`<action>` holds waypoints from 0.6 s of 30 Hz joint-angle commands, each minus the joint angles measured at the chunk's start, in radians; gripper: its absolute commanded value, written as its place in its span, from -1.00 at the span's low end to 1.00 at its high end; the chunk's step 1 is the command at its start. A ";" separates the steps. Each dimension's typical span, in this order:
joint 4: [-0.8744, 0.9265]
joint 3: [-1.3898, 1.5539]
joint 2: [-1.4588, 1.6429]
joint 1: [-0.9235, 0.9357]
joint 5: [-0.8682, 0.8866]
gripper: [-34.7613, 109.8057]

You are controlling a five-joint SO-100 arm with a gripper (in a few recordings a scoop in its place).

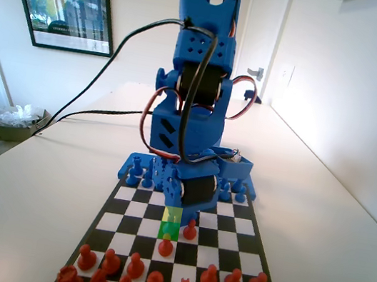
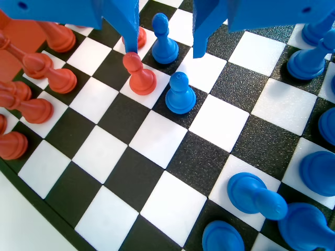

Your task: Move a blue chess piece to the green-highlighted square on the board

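pawn: 2 blue pawns stand out on the open squares in the wrist view; the blue chess piece (image 2: 165,37) is the one up top, sitting in the gap between the 2 jaws, and I can't really make out any tint on it
pawn axis: upright, long axis vertical, round head up and flared base flat on a dark cell
other blue pawn: plain blue pawn (image 2: 180,93) just below it, also upright, apart from the jaws
claw: gripper (image 2: 162,52) hangs slightly open, 1 jaw each side of the pawn, not pinching anything
red pawn: red pawn (image 2: 138,73) right by the left jaw tip in the wrist view
squares: green-highlighted square (image 1: 170,229) sits below a paler yellow-green cell (image 1: 172,214) in the fixed view
board: board (image 2: 157,138) is flat, grainy black and smooth white checks
materials: pieces look like smooth moulded plastic, glossy heads
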 commanded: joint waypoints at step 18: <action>0.495 -0.138 0.595 -0.043 -0.264 -0.50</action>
